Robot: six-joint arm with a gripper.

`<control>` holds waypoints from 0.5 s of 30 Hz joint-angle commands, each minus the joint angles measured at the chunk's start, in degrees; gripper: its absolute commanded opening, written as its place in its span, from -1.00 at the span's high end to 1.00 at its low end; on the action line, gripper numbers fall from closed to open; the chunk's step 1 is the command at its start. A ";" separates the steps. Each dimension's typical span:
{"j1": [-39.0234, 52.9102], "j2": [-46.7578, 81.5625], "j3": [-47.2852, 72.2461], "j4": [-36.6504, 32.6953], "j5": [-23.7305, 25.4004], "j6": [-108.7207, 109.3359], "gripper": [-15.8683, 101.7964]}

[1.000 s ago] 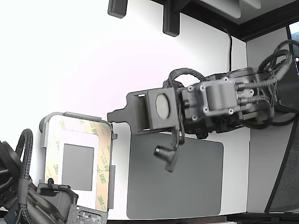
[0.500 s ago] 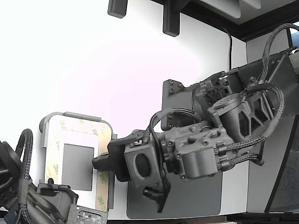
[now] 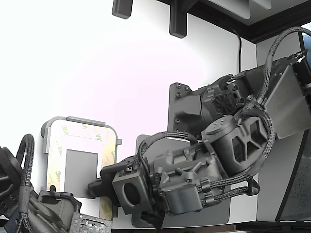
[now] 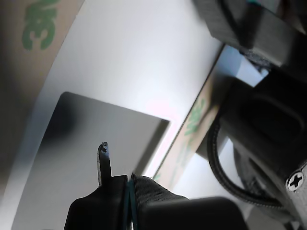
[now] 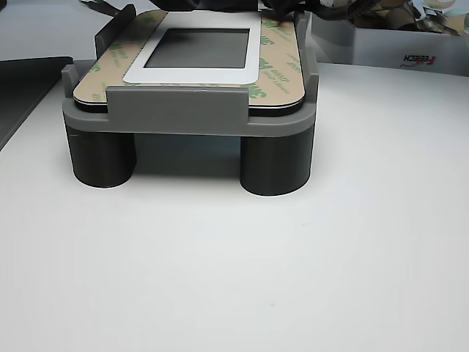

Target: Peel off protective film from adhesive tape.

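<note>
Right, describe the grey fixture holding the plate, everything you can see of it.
The fixture looks like matte grey plastic: a flat tray with low rim walls, raised on dark round legs above the white table. It sits level. The plate, edged with cream 3M-printed liner, lies inside its rim. The gripper reaches over its far end.

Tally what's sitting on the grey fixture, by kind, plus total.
3M-printed liner sheet: 1
White rounded plate: 1
Grey square panel: 1
Total: 3
</note>
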 commanded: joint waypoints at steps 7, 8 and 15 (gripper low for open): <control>2.20 -2.46 -6.68 1.49 1.14 0.26 0.80; 2.29 -2.55 -6.77 1.41 0.88 0.00 0.81; 2.81 -3.96 -6.86 0.26 0.09 -1.05 0.84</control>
